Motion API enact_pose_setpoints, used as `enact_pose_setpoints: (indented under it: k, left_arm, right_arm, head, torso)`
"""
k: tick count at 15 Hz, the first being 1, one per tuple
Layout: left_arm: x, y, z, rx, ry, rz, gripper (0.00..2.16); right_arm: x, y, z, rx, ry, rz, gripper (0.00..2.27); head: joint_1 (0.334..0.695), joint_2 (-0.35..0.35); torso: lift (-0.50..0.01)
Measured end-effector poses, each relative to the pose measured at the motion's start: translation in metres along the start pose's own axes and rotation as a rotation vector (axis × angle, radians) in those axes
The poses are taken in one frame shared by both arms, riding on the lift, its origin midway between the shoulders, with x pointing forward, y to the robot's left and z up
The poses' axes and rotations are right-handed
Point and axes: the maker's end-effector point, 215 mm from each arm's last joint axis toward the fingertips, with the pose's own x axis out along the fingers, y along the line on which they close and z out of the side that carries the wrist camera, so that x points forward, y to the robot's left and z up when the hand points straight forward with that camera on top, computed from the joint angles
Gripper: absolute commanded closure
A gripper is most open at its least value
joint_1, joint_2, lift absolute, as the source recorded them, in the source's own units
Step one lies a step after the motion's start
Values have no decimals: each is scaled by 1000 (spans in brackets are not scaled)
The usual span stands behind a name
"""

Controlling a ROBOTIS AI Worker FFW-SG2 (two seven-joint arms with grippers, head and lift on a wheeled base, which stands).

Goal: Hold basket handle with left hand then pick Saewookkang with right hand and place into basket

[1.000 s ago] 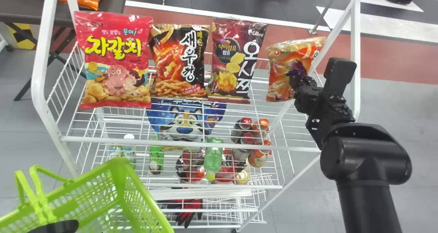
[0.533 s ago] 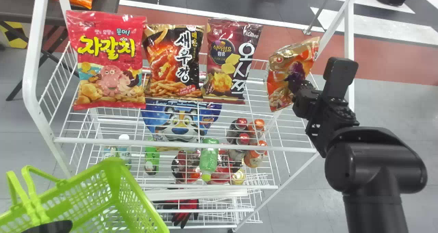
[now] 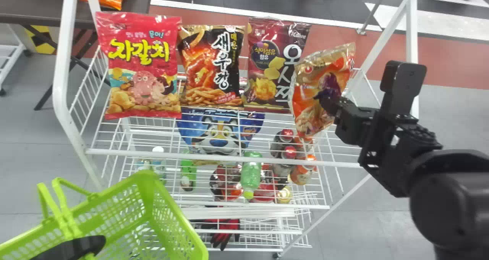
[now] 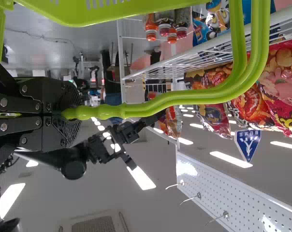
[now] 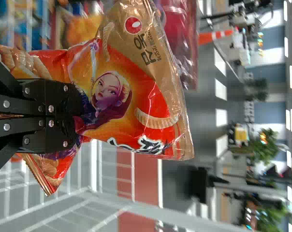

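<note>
Right end effector clamped on Saewookkang, 2 o'clock | bag now drawn nearer the robot: pick looks made (crinkly, though) | left end effector gripping handle | basket next, 8 o'clock

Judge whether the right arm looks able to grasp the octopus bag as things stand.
Probably not: the right arm has its jaws closed on the orange Saewookkang bag, and the maroon bag and black bag are between it and the octopus bag.
</note>
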Motion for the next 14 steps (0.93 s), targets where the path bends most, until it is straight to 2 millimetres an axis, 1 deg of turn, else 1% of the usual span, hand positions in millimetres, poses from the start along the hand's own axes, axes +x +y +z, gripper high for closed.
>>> enact_pose_setpoints:
  k: [2, 4, 5, 6, 9, 10, 12, 13, 14]
  left_arm:
    - [0, 0, 1, -1, -1, -1, 2152]
    - [1, 1, 3, -1, -2, -2, 2152]
    - [1, 1, 3, 0, -3, -3, 2152]
    - [1, 1, 4, 0, -3, -3, 2152]
    - [1, 2, 6, -3, -5, -4, 2152]
    - [0, 2, 6, -4, -5, -3, 2152]
    - [1, 3, 7, -6, -5, -4, 2152]
    - [2, 3, 8, -7, -4, -6, 2152]
    - [2, 3, 8, -7, -4, -7, 2152]
  right_arm:
    - [-14, 23, -15, -14, 61, 47, 2253]
    - [-29, 58, -40, -13, 141, 144, 2253]
    - [-37, 75, -52, -16, 181, 189, 2253]
    - [-45, 94, -64, -26, 221, 234, 2253]
    - [-67, 145, -90, -53, 305, 362, 2253]
    - [-73, 163, -96, -61, 320, 407, 2253]
    - [-81, 201, -111, -80, 345, 488, 2253]
    - [-82, 219, -119, -85, 353, 518, 2253]
    - [-83, 234, -125, -88, 359, 542, 2253]
  head:
    - [695, -112]
    - [695, -76]
    - [695, -25]
    - [695, 2]
    - [695, 83]
    - [695, 138]
    - [695, 200]
    - [695, 249]
    - [695, 278]
  torso:
    - [-19]
    - [-19]
    - [-19]
    - [-19]
    - [-19]
    - [-19]
    - [-19]
    - [-19]
    - [-19]
